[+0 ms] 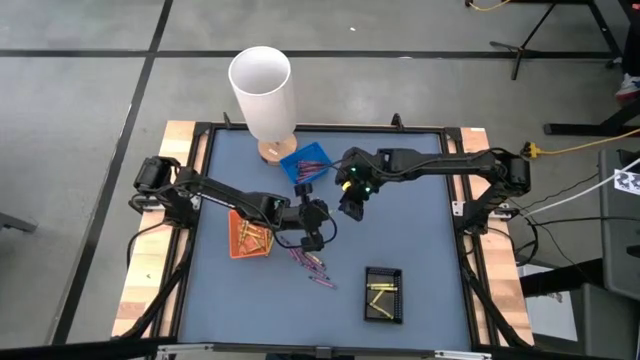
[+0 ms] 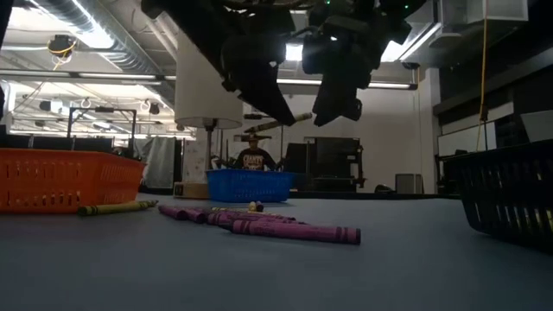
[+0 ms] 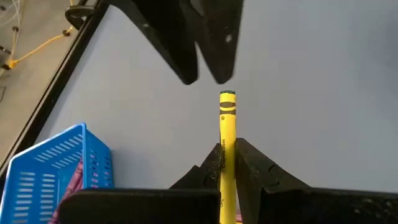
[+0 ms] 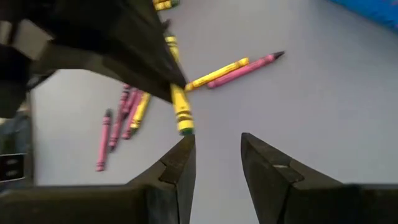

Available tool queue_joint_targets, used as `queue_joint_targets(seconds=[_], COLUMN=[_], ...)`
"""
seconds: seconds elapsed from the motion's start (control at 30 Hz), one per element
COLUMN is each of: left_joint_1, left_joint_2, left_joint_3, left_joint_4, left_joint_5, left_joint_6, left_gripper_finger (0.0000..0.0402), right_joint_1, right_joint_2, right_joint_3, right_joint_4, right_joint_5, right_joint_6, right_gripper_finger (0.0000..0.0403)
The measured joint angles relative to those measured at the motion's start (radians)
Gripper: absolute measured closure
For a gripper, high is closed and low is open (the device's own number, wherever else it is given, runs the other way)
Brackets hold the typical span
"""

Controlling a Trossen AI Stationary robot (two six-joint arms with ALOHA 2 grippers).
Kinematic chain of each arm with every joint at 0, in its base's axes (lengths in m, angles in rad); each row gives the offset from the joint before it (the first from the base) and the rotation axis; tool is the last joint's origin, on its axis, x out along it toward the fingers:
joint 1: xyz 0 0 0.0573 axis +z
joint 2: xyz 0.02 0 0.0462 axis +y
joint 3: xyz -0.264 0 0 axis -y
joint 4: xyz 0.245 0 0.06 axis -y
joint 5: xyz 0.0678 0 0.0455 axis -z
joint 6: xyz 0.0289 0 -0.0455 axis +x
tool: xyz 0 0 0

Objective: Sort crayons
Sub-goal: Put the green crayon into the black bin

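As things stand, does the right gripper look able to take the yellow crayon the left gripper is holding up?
Probably yes: the right gripper is open, close to the yellow crayon whose free end sticks out of the left gripper, with nothing between them.

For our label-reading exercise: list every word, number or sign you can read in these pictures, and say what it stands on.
None can be read.
Yellow crayon in the shut left gripper: dark print along its wrapper, too small.
Purple crayon on the table: dark bands, no legible text.
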Motion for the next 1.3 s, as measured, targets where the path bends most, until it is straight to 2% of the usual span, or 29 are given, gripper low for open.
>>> queue_joint_targets(seconds=[0.27,0.6,0.8,1.3], left_joint_1=[0.0,0.0,0.0,0.0], left_joint_2=[0.0,-0.001,-0.001,-0.002], left_joint_3=[0.0,0.0,0.0,0.0], left_joint_4=[0.028,0.041,0.084,0.09], left_joint_5=[0.001,0.001,0.002,-0.022], left_joint_6=[0.017,0.018,0.018,0.017], left_gripper_finger=[0.0392,0.0392,0.0392,0.0392], right_joint_1=[0.0,0.0,0.0,0.0], right_joint_2=[0.0,0.0,0.0,0.0], right_joint_3=[0.0,0.0,0.0,0.0], right_joint_4=[0.001,0.016,0.07,0.051], right_joint_5=[-0.116,-0.116,-0.118,-0.118], right_joint_6=[0.066,0.073,0.152,0.154], right_gripper_finger=[0.0276,0.0276,0.0276,0.0276])
